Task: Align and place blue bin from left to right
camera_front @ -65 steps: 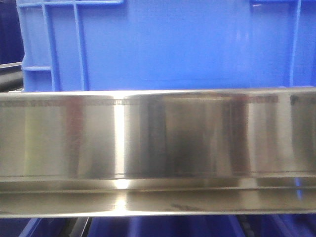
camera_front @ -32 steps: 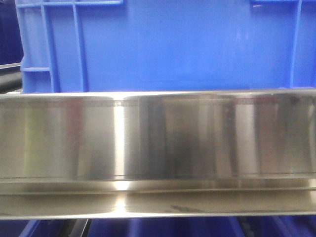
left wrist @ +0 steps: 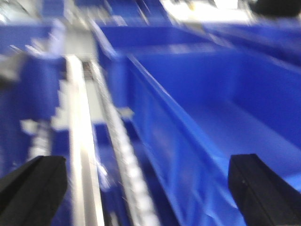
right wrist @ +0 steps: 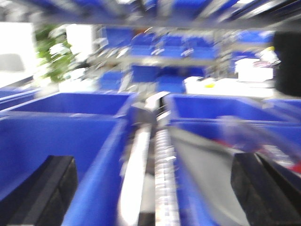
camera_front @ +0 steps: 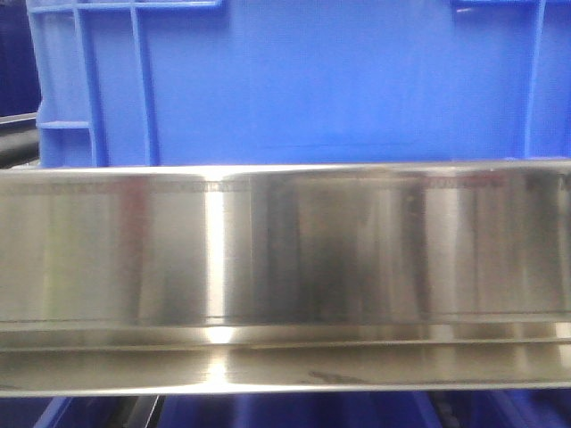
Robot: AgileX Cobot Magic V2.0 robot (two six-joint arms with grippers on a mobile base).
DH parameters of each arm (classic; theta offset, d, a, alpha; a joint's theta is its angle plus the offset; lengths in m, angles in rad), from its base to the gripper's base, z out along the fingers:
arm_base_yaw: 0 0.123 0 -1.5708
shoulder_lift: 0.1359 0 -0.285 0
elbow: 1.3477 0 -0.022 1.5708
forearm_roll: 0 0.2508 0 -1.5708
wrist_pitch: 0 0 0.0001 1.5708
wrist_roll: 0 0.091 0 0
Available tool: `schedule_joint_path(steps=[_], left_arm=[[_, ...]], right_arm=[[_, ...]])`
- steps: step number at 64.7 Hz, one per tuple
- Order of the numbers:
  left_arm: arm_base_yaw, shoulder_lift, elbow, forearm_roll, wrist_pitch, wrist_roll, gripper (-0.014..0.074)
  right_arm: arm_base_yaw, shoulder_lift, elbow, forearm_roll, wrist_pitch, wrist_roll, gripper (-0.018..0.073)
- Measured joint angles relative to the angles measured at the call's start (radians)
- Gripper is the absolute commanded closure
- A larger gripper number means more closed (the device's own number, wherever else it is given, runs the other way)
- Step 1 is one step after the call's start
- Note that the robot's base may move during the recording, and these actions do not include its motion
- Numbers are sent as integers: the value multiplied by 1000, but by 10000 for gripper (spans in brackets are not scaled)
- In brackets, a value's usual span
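Left end effector: my left end effector [left wrist: 146, 193] is spread wide. Its black fingers [left wrist: 33, 190] sit at 7 and 5 o'clock of the blurred wrist view, and I see nothing gripped.
Right end effector: my right end effector [right wrist: 153, 193] is spread just as wide, with dark tips at 7 and 5 o'clock. Nothing is pinched here either.
Steel rail: in the front view a shiny steel rail [camera_front: 285, 259] runs from 9 to 3 o'clock, nearest the camera, filling the lower half.
Roller track: in the left wrist view a roller track [left wrist: 124, 155] runs from 6 toward 11 o'clock, just left of an open blue crate [left wrist: 244, 117]. I cannot tell whether that is the task's bin.
Blue bin: the blue bin [camera_front: 330, 80] stands just behind the steel rail at 12 o'clock. Its flat wall faces me, with ribs and a small ledge at its left corner. The rail hides its base.
Navy bin: a darker navy bin [camera_front: 16, 53] sits at 10 o'clock, beside that corner.
Background: far off in the right wrist view I see a plant [right wrist: 54, 52] at 10 o'clock.
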Motion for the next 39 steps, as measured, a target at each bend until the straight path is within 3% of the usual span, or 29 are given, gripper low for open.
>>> schedule_joint_path(steps=[11,26,32,39], left_arm=[[-61,193,-166,0,125,0,-3],[-73,449,-421,-4,313,-15,-3],[-73,533,-532,20,390,-43,-3],[-73,631,-658,81,491,-92,-3]], right_arm=[[63,159,-131,49,103,-47,-9],[85,438,-366,57,363,-53,-9],[87,548,-487,14,474,-19,-8],[87,664,-635,-107,604,73,15]])
